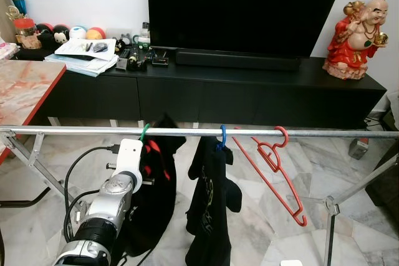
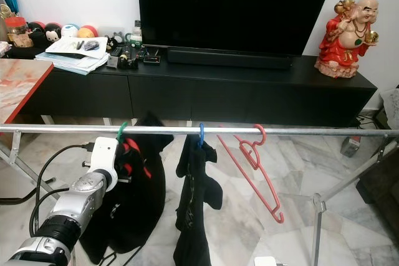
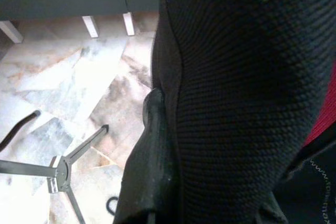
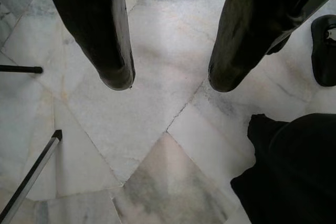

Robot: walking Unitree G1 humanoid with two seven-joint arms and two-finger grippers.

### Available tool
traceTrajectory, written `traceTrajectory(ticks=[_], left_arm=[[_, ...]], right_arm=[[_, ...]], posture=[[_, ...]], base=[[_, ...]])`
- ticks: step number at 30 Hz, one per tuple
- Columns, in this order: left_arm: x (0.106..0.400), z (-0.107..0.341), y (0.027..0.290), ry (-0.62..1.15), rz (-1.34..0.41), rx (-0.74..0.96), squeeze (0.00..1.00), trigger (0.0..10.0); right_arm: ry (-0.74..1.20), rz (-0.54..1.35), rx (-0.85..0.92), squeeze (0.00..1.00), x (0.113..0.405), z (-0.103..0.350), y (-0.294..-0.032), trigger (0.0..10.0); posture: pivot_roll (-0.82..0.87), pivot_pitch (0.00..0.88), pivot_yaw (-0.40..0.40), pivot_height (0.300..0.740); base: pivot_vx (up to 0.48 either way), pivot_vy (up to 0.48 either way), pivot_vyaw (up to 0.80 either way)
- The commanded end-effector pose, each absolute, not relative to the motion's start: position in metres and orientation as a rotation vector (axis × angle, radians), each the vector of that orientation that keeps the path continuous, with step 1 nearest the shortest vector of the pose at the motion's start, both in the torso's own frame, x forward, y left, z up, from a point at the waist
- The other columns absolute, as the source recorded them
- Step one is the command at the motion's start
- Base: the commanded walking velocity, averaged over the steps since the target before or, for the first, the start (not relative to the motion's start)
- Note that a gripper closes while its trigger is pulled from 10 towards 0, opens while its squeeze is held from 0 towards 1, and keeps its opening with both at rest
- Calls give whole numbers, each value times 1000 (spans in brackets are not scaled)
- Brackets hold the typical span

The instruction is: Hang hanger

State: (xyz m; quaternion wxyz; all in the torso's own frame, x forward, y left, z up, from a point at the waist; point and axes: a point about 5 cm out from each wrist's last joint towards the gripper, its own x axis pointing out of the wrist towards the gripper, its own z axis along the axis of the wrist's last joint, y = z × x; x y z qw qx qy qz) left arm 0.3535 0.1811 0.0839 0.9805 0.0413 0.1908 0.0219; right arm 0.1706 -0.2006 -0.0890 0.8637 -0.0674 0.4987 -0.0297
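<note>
Our left gripper (image 3: 157, 145) is up by the metal rail (image 1: 199, 132), pushed into the black and red garment (image 1: 153, 185) that hangs from a green hook (image 1: 144, 132); one black finger (image 3: 152, 171) shows pressed against the cloth, and we cannot tell if the fingers are spread or pressed together. Next along the rail we see a black shirt (image 1: 209, 210) on a blue hook (image 1: 222, 136). Then comes the red hanger (image 1: 274, 169), bare of clothes, its hook over the rail and its body tilted down toward our right. Behind the rail stands a long black cabinet (image 1: 249, 91) with a big dark TV (image 1: 243, 7) on it, papers (image 1: 84, 54) near our left end and a red statue (image 1: 355, 38) at our right end. Our right gripper (image 4: 168, 80) points down at the marble floor (image 4: 157, 145), its two fingers spread wide and holding nothing.
</note>
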Motion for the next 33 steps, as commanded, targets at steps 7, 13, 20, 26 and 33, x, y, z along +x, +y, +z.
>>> traceTrajectory(ticks=[7,13,20,26,33], left_arm=[[348,70,177,476,38,72,0,10000],[347,80,171,349,-45,76,1000,10000],[339,81,176,302,-60,78,1000,10000],[321,88,178,217,-106,75,1000,10000],[302,100,176,119,-122,54,1000,10000]], right_arm=[[1049,-68,-148,0,172,-88,-203,10000],[1047,-70,-143,0,172,-88,-203,10000],[1048,-70,-141,0,170,-89,-203,10000],[1050,-72,-136,0,168,-90,-202,10000],[1053,-78,-138,0,166,-90,-204,10000]], posture=[[93,0,-105,740],[90,0,-95,740],[102,0,-83,740],[107,0,-69,740],[106,0,-63,740]], base=[[0,0,0],[0,0,0],[0,0,0],[0,0,0],[0,0,0]])
